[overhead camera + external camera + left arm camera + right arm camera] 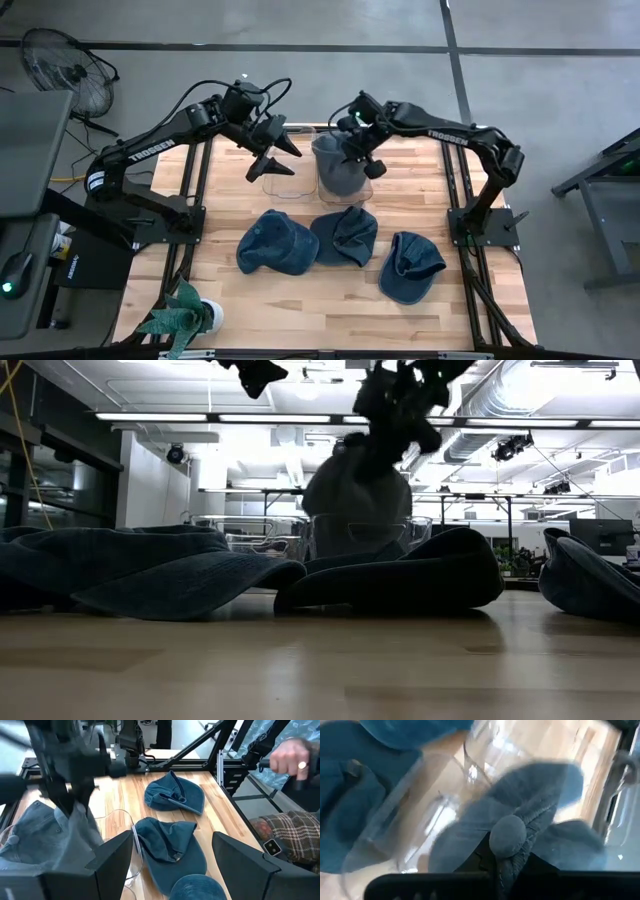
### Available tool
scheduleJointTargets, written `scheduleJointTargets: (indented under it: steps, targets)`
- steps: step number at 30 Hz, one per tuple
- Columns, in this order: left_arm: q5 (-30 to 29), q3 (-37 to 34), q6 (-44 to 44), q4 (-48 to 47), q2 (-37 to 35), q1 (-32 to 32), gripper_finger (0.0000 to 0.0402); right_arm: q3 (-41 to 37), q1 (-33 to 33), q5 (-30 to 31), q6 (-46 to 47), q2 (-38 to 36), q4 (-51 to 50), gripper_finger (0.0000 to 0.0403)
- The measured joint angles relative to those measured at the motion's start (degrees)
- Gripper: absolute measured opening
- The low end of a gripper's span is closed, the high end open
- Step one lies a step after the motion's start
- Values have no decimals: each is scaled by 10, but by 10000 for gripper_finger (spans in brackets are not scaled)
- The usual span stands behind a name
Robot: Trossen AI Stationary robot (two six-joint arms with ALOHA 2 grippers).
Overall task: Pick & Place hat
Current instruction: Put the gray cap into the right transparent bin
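The right end effector (357, 150), closed on a grey hat (338, 165), held it over a clear bin (345, 185); the left end effector (270, 150) hovered open, and three blue hats (275, 243) remained on the worktop (300, 300).

Centre row: three blue caps (277, 245) block passage across the frame's middle.
Upper centre: clear bins (283, 172) crowd there.
Lower strip: bare table (330, 310), plant (180, 318) at lower left.

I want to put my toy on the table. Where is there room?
The wood in front of the three blue caps is bare, from the plant across to the table's right corner. The back is crowded: clear bins, the right gripper holding a grey hat, the left gripper beside it.
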Motion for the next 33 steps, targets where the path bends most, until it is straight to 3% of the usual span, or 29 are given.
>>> scheduleJointTargets:
  steps: [8,19,26,33]
  targets:
    - [-2,0,1,0,0,0,271,-75,-4,8,13,0,117,0]
    - [-13,0,2,-1,0,0,271,-79,-22,38,18,0,168,8]
    - [-35,0,2,-5,0,0,271,-79,-22,84,70,0,176,55]
    - [-35,0,0,-10,0,0,271,-79,-22,157,95,0,165,146]
